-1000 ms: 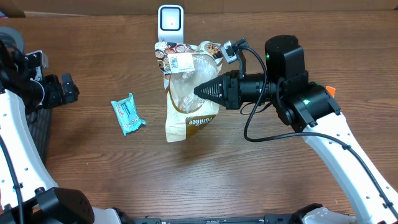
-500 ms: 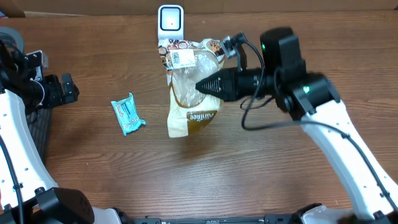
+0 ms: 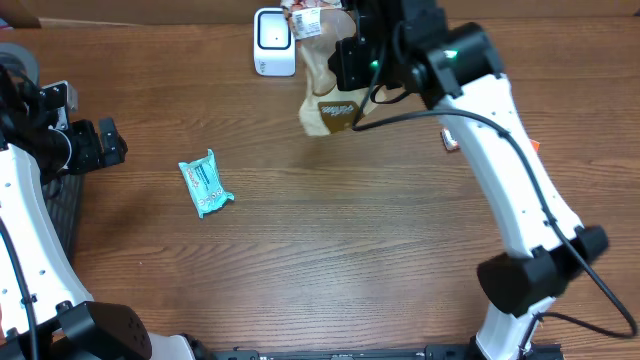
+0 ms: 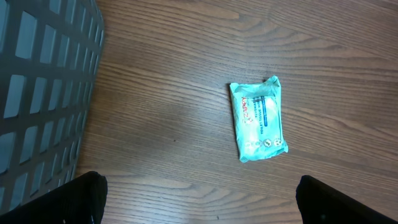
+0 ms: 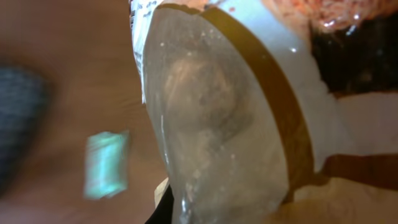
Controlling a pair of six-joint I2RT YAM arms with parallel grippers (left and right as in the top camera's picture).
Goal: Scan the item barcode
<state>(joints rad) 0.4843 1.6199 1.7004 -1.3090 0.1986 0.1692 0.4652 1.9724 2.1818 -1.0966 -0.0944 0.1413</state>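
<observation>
The right claw [image 3: 340, 58] is closed tight on the bag [image 3: 322, 92], gripping it at the clear plastic middle section. In the right wrist view the bag [image 5: 211, 124] fills most of the frame: a transparent window bordered by a brown band, with cream-coloured material below; only a dark sliver of the claw's own fingers shows at the bottom edge. In the overhead view the bag hangs from the grip at the far edge of the table [image 3: 350, 230], its printed white label end uppermost and its brown lettered end pointing down toward the table. The label end sits just beside the top right of the white scanner [image 3: 272, 40], which stands upright at the far edge. Whether the label faces the scanner window cannot be told. The right arm reaches from the near right corner across to this position. The left claw [image 3: 108, 143] is spread wide with nothing between its fingers, positioned at the left side of the table. In the left wrist view its two dark fingertips appear at the bottom corners. Ahead of the left claw lies a teal packet [image 4: 258, 121], flat on the wood and well apart from the bag. A dark slotted basket [image 4: 43, 93] occupies the left edge.
</observation>
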